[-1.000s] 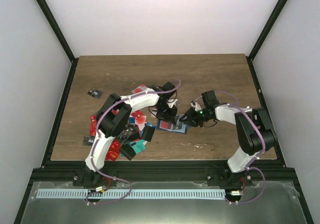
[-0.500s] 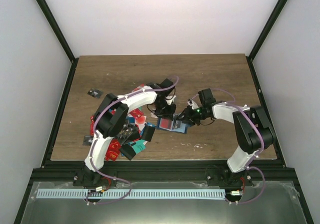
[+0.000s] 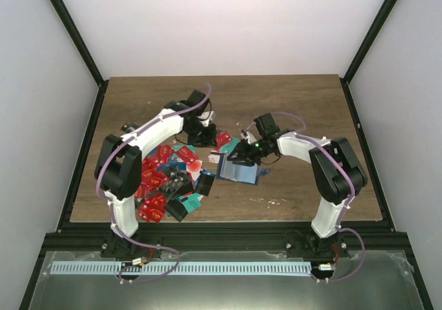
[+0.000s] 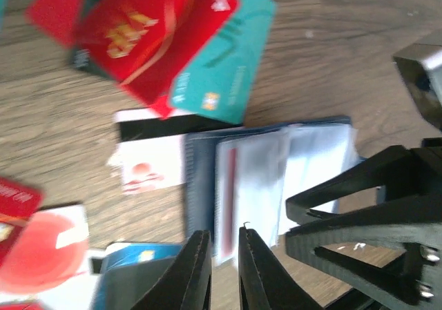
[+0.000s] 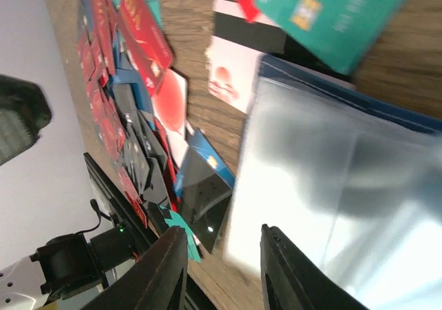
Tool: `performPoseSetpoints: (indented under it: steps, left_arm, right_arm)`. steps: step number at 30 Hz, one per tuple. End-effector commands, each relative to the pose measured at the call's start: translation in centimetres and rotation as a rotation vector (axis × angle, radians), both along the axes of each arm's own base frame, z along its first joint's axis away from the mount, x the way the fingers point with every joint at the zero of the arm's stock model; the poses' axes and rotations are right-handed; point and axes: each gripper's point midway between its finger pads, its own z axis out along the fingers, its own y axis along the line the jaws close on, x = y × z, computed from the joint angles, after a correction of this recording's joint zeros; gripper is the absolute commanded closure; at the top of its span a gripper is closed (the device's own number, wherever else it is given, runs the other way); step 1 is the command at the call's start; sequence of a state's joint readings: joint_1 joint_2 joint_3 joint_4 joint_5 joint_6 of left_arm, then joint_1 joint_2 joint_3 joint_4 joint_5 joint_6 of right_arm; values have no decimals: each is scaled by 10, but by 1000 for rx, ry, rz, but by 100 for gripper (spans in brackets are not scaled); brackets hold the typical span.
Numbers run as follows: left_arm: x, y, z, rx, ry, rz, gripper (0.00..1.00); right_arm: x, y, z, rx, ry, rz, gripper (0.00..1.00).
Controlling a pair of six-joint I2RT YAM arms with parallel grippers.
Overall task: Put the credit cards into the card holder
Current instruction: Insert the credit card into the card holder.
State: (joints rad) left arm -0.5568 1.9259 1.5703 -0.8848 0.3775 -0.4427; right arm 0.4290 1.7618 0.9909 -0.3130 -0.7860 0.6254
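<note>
card holder (image 3: 238,170) lies open at table centre, credit cards (image 3: 166,182) heaped at its 9 o'clock; right gripper (image 3: 235,159) jaws apart over its plastic sleeves (image 5: 324,186); left gripper (image 3: 202,132), jaws nearly together and empty, at 11 o'clock.

Nothing can be read outright in any view. In the left wrist view, the red card (image 4: 148,30) at the upper left of the frame bears gold ornamental marks, and the teal card (image 4: 224,72) under it carries pale lettering along its edge, too blurred to make out. In the right wrist view, the same teal card (image 5: 338,13) at the upper right shows a chip and a line of pale print, possibly digits, also illegible.
</note>
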Motion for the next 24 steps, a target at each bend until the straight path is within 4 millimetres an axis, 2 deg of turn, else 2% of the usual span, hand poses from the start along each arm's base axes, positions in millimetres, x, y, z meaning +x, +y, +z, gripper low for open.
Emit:
performPoseSetpoints:
  steps: [1, 4, 9, 13, 17, 20, 24]
  left_arm:
    - [-3, 34, -16, 45, 19, 40, 85]
    - [-8, 37, -24, 43, 28, 19, 82]
    - [-17, 32, -42, 21, 63, -10, 81]
    - [-22, 23, -55, 22, 86, -36, 80]
    - [-29, 16, -69, 40, 113, -54, 79]
    - [-29, 16, -64, 50, 94, -44, 79]
    - [-30, 29, -49, 96, 47, -9, 75]
  right_arm:
    - [6, 33, 16, 53, -17, 67, 66]
    - [9, 40, 22, 73, -26, 81, 64]
    - [9, 35, 27, 44, -57, 74, 64]
    - [4, 23, 29, 0, -81, 53, 63]
    - [-1, -2, 26, -59, -90, 2, 63]
    - [-9, -18, 24, -96, -100, -24, 63]
    - [-25, -23, 21, -83, -87, -22, 62]
